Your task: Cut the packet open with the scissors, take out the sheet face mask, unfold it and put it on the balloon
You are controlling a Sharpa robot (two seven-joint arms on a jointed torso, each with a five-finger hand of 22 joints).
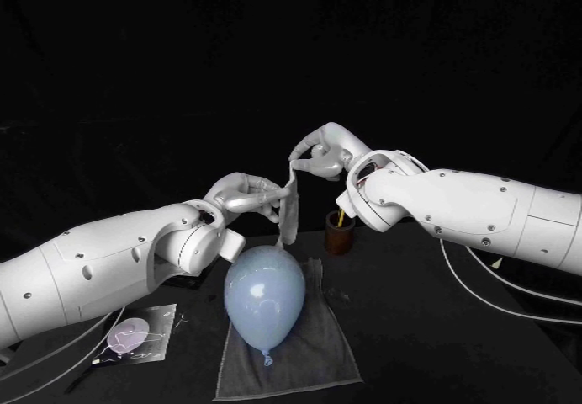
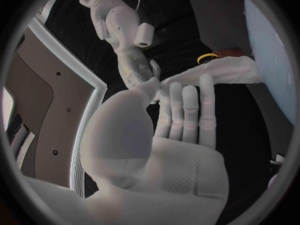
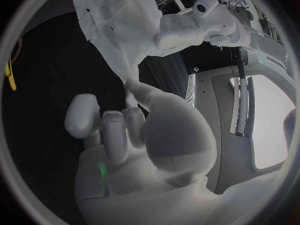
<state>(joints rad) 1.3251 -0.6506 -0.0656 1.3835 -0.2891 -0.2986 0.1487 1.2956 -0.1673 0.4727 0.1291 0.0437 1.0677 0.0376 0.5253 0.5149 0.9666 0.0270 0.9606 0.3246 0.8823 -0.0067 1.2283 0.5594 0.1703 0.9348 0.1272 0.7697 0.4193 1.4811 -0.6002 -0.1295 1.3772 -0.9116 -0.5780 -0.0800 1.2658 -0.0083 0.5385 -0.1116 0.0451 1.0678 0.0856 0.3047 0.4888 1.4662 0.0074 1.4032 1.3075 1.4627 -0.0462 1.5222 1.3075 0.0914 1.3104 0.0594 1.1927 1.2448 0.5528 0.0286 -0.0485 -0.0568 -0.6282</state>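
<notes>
The white sheet mask [image 1: 291,198] hangs as a long folded strip above the table. My right hand [image 1: 324,154] pinches its upper end. My left hand [image 1: 249,196] grips the strip lower down, and the free end dangles just over the balloon. The pale blue balloon [image 1: 265,293] lies on a grey towel [image 1: 321,349], knot toward me. In the left wrist view the mask [image 2: 222,72] stretches past my left fingers [image 2: 187,110] with the balloon [image 2: 275,45] beside it. The cut packet [image 1: 140,335] lies at the near left. Yellow-handled scissors [image 1: 346,220] stand in a brown cup [image 1: 340,236].
The brown cup stands just behind the towel, under my right forearm [image 1: 473,210]. Cables [image 1: 497,286] trail over the table on the right, and another runs beside the packet on the left.
</notes>
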